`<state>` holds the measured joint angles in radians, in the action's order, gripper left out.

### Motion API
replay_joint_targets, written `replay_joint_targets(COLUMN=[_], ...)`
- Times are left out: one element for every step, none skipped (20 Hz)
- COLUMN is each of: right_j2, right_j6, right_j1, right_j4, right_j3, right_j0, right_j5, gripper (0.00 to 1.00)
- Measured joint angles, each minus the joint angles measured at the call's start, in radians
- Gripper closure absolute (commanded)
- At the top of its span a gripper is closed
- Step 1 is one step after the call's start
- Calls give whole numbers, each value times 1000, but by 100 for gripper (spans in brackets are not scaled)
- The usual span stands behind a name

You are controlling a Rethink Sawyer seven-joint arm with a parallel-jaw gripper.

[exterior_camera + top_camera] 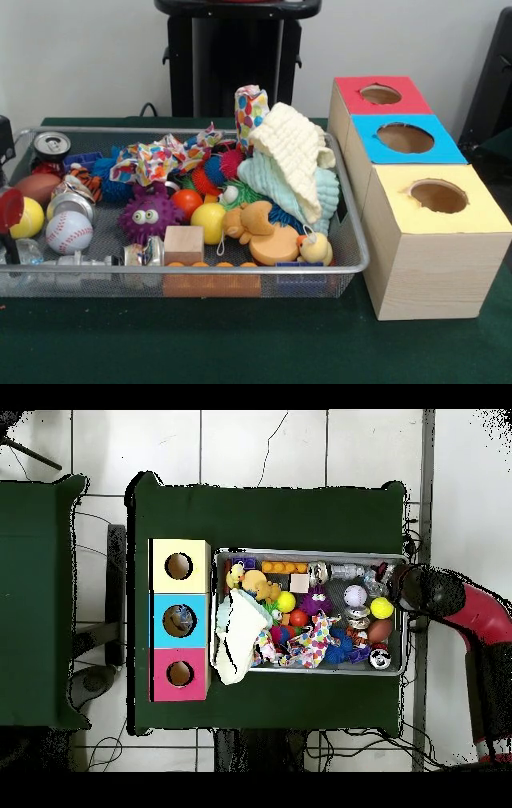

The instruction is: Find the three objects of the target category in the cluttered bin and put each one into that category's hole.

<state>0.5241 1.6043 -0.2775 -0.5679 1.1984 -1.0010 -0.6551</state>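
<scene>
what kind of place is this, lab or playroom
Most likely a robotics lab test setup: a red robot arm reaches toward a wire bin of toys on a green-covered table, beside three wooden boxes with colored tops and holes.

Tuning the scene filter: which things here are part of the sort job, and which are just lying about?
Job:
- wire bin and its clutter (target category not shown)
- red-top box, blue-top box, yellow-top box, each with a hole
- tool at the bin's end

Lying about:
- second green table
- floor cables

Green table [240, 344]: mesh bin [356, 240], three boxes [436, 264].
</scene>
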Motion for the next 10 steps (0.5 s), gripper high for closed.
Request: replay_joint_targets(right_j2=[3,4,4,4,3,3,3,2,1,-1], right_j6=[0,0,0,0,0,0,0,0,0,0], right_j1=[0,0,-1,-1,-1,-3,-4,-8,-10,-12], right_j4=[0,0,0,-1,-1,-1,-1,-2,-2,-2], right_j3=[10,14,29,36,43,49,55,60,62,64], right_j0=[-7,-9,-16,-17,-18,-17,-15,-12,-9,-7], right_j5=[8,11,16,16,16,16,16,16,16,16], gripper=[0,0,0,0,0,0,0,0,0,0])
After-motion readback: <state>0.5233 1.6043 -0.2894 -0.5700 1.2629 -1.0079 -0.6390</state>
